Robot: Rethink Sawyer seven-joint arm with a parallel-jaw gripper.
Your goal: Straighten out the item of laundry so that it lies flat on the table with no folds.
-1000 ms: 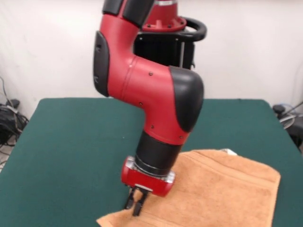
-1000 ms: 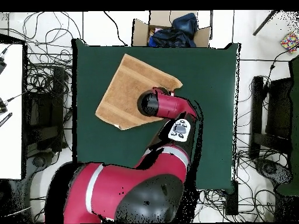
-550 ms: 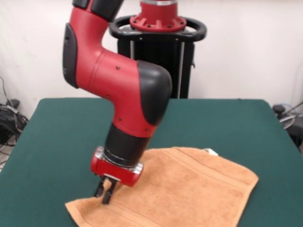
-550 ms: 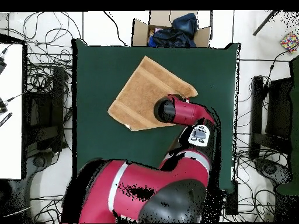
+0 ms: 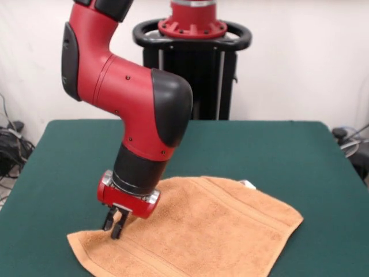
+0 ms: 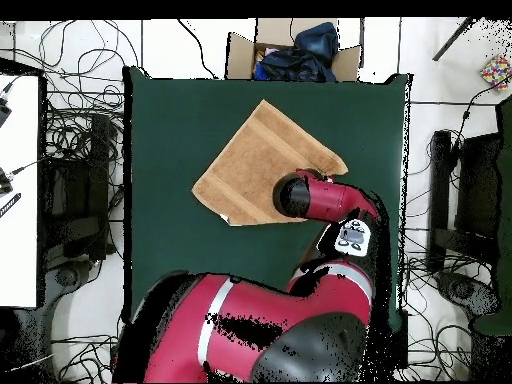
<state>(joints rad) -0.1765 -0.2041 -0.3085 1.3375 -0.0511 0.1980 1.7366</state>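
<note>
The orange-tan terry-cloth towel with woven border bands (image 5: 202,231) lies spread on the large rectangular table with the dark green felt-like top (image 5: 277,150), set at an angle to the table edges so that its corners point diamond-wise. In the front view it occupies the near middle of the table, with its lower edge running out of the picture; in the overhead view the same towel (image 6: 255,165) sits roughly mid-table, well clear of the left edge and nearer the side of the cardboard box of dark clothing (image 6: 290,50) that stands on the floor beyond the table. A small white tag (image 5: 248,184) shows at the towel's far edge. The cloth surface appears largely flat, with the border bands visible as parallel ridges; a slight rise or wrinkle shows along the far edge near the tag. The red and black robot arm (image 5: 132,109) comes down over the towel's left corner region in the front view. Its black two-fingered gripper (image 5: 113,226) points downward, tips at or touching the cloth just inside that corner. The fingers stand close together with only a narrow gap; whether they pinch a bit of the cloth between them cannot be told. In the overhead view the arm's wrist covers the gripper and part of the towel's corner
</note>
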